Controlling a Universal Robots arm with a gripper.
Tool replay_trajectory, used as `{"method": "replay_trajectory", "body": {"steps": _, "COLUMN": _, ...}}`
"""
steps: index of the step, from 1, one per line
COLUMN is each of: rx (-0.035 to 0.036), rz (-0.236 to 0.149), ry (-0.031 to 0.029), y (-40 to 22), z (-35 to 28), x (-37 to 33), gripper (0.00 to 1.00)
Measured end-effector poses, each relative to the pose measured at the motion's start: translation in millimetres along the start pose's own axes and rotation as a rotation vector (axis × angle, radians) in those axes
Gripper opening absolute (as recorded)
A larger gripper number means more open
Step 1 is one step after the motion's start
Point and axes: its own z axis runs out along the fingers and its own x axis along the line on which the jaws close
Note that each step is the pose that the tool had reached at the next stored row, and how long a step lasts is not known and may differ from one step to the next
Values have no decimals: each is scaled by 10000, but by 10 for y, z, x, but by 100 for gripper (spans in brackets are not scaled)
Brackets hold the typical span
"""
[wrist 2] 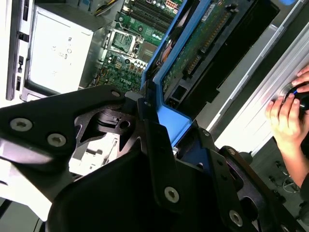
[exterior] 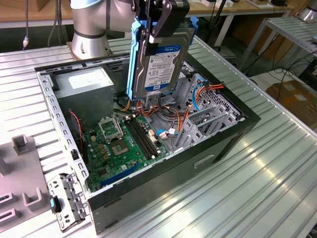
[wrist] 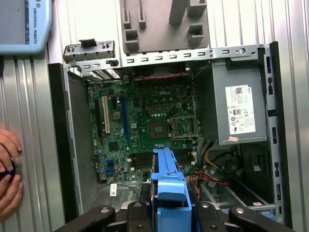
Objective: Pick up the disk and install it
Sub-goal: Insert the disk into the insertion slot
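The pick-up step is judged complete and installation is in hand. The disk (exterior: 159, 59) is clamped at its upper edge between the closed fingers (exterior: 164, 22) and is held upright above the open computer case (exterior: 198, 161), clear of the counter (exterior: 262, 188). Alignment with the drive cage (exterior: 203, 124) is judged necessary before seating. The arm (exterior: 89, 20) is posed with its wrist directed downward over the case.

Bright light, glare on table (exterior: 267, 168)

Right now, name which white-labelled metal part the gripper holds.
The disk, blue-framed, held upright above the case by the gripper; the larger grey box sits inside the case.
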Motion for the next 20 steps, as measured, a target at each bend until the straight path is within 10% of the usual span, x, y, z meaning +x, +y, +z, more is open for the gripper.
{"method": "replay_trajectory", "body": {"steps": 20, "rx": 0, "rz": 0, "ry": 1, "y": -10, "z": 1, "x": 74, "gripper": 37}}
